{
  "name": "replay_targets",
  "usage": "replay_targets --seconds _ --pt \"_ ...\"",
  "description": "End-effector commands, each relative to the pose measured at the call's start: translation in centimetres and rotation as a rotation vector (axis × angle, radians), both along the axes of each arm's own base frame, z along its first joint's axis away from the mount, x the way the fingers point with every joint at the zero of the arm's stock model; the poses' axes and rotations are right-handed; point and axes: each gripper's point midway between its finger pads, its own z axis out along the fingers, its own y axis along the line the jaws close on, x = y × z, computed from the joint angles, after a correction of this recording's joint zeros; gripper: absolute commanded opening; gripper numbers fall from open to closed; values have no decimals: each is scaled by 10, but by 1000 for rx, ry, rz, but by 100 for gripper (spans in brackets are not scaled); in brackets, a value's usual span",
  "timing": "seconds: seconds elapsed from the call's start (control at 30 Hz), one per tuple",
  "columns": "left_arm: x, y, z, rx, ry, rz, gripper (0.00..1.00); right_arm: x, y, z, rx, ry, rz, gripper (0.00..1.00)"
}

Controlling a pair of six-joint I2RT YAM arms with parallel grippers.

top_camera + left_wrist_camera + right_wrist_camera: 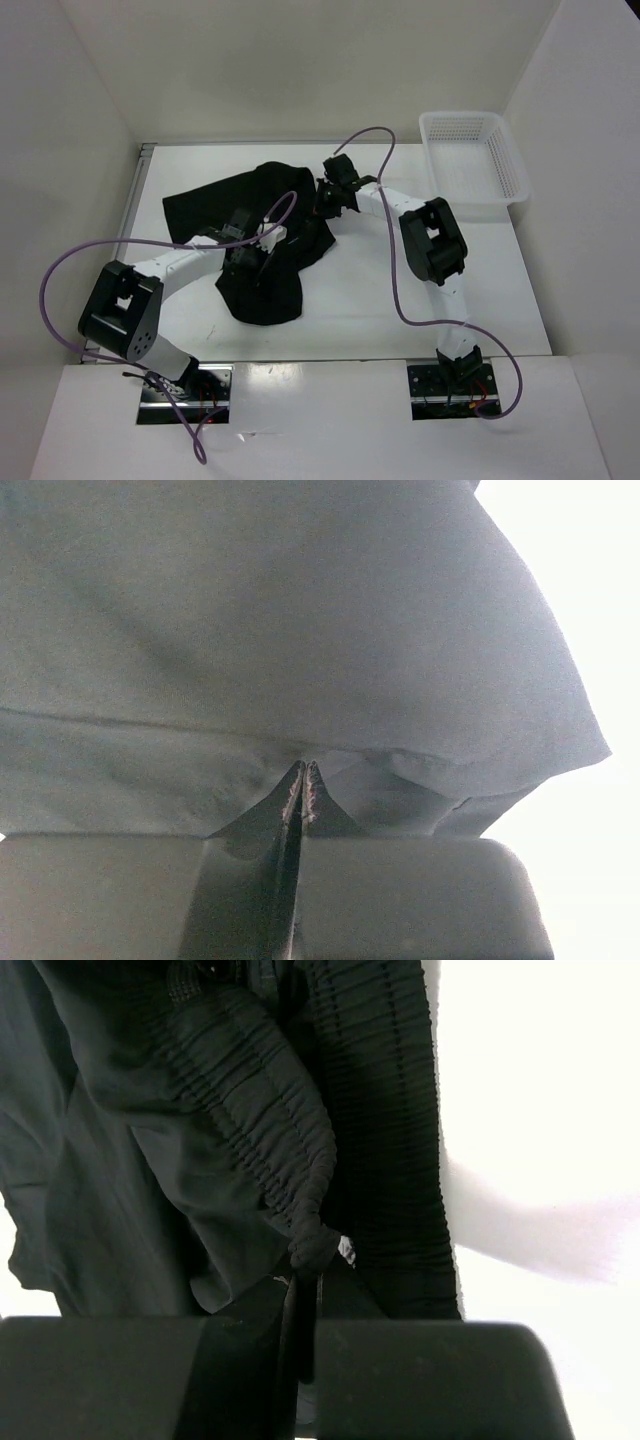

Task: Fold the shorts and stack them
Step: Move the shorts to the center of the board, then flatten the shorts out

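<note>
Black shorts [205,208] lie rumpled and unfolded on the far-left part of the tabletop [480,290], one end trailing toward the middle. The left gripper [262,243] has its jaws pressed together on a pinch of cloth near the middle of the garment. The right gripper [333,195] is clamped on the gathered elastic waistband [290,1140] at the far-right edge of the shorts. No clean fold shows yet, and no stack exists. A white basket [512,182] sits at the far-right corner. By the look of it the work is at its start: both holds are taken, while the folding and stacking remain.
</note>
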Motion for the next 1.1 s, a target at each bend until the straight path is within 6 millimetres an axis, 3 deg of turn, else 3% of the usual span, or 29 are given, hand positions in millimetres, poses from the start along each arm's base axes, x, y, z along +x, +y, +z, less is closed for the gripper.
replay_targets --seconds 0.0,0.03,0.07,0.13,0.17,0.2,0.23,0.27,0.3,0.37,0.43,0.47,0.5,0.57,0.6,0.73,0.8,0.83,0.9,1.03,1.07 --pt "14 12 9 31 -53 40 0 11 -8 17 23 -35 -30 0" --pt "19 20 15 42 -67 70 0 21 -29 24 -5 -59 -75 0" --pt "31 30 24 56 -94 110 0 26 -40 52 8 -109 -104 0" --pt "48 60 40 66 -130 217 0 31 -69 73 -15 -161 -144 0" --pt "51 72 43 76 -131 254 0 36 -94 104 -20 -219 -188 0" --pt "63 92 59 76 -179 322 0 32 -106 109 -54 -238 -179 0" --pt "61 99 64 78 -178 343 0 30 -111 121 -71 -267 -180 0" --pt "62 105 68 76 -190 361 0 21 -119 117 -107 -254 -182 0" --pt "61 108 79 70 -214 372 0 14 -122 133 -102 -286 -176 0" --pt "59 108 89 63 -236 373 0 -4 -129 124 -120 -248 -172 0" --pt "40 91 87 57 -193 312 0 -18 -131 134 -95 -253 -181 0" --pt "30 82 82 59 -176 274 4 -28 -134 122 -99 -226 -186 0" --pt "21 58 81 37 -170 192 19 -32 -132 131 -62 -240 -196 0" --pt "8 31 73 -5 -127 99 67 -39 -132 118 -50 -208 -203 0" --pt "3 11 71 -10 -128 28 80 -41 -130 123 -32 -210 -202 0" --pt "-4 -47 62 -22 -168 -153 96 -42 -130 124 -12 -212 -218 0" --pt "4 -69 54 -10 -209 -192 99 -41 -132 129 -10 -222 -235 0" --pt "-2 -81 42 5 -195 -232 99 -42 -135 130 -21 -230 -248 0" --pt "-8 -91 31 5 -190 -266 99 -42 -141 132 -33 -250 -272 0" --pt "-47 -116 5 13 -177 -402 99 -51 -152 130 -29 -255 -313 0" --pt "-56 -114 -7 34 -164 -422 99 -51 -152 130 -29 -255 -313 0"
